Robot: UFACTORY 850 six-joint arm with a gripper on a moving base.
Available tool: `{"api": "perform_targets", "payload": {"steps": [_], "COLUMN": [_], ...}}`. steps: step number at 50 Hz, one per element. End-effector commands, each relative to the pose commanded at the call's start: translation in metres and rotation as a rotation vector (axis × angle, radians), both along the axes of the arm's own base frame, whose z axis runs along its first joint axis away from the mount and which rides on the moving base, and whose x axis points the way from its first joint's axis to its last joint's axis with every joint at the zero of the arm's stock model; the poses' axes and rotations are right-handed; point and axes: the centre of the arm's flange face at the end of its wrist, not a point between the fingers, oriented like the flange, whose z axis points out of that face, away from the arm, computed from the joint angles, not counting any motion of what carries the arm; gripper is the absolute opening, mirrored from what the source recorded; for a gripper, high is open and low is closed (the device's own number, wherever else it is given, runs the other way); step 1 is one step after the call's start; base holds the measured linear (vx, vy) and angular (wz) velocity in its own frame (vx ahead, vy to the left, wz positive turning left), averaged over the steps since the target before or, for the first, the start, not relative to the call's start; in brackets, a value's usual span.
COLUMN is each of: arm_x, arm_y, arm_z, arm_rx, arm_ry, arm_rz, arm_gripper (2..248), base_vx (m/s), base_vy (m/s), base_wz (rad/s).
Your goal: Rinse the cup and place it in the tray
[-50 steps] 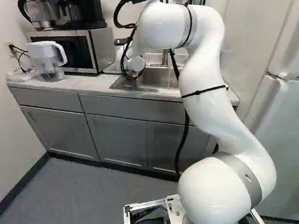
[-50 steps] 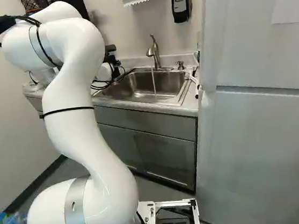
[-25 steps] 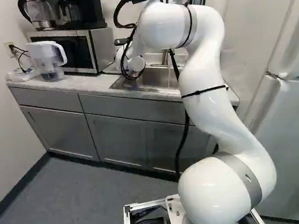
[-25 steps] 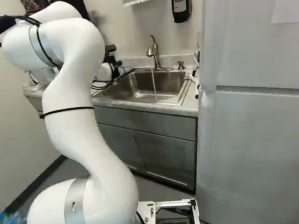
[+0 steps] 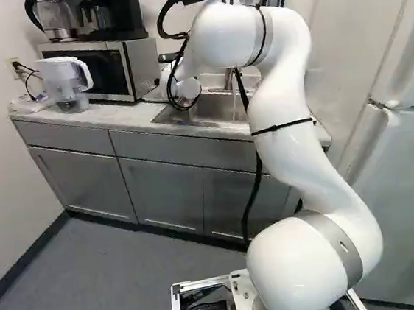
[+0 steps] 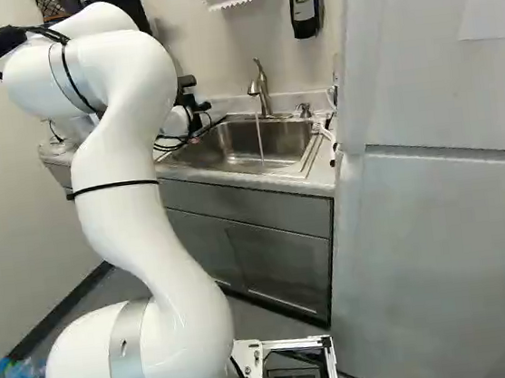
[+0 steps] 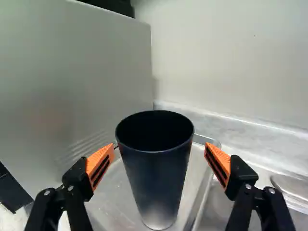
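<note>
Dark and tapering, the cup (image 7: pixel 156 178) stands upright, mouth up, on the tray (image 7: pixel 113 197), between my orange-padded fingers (image 7: pixel 100 166), which are spread wider than its rim and have hold of nothing. Beside the tray rises the flat side of the microwave (image 5: pixel 138 66), with the pale wall (image 7: pixel 231 62) behind; over the sink (image 6: pixel 239 149), in the right base view, the faucet (image 6: pixel 261 89) runs a thin stream of water (image 6: pixel 259 135).
</note>
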Motion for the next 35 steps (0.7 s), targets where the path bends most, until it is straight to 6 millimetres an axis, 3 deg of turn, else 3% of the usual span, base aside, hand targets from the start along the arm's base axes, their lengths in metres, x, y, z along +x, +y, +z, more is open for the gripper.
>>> {"api": "perform_targets", "payload": {"steps": [35], "arm_x": [-0.001], "arm_y": [0.0], "arm_z": [0.036], "arm_rx": [0.005], "arm_ry": [-0.016], "arm_rz": [0.001], "arm_gripper": [247], "base_vx": [0.0], "base_vy": [0.0], "base_wz": [0.0]}}
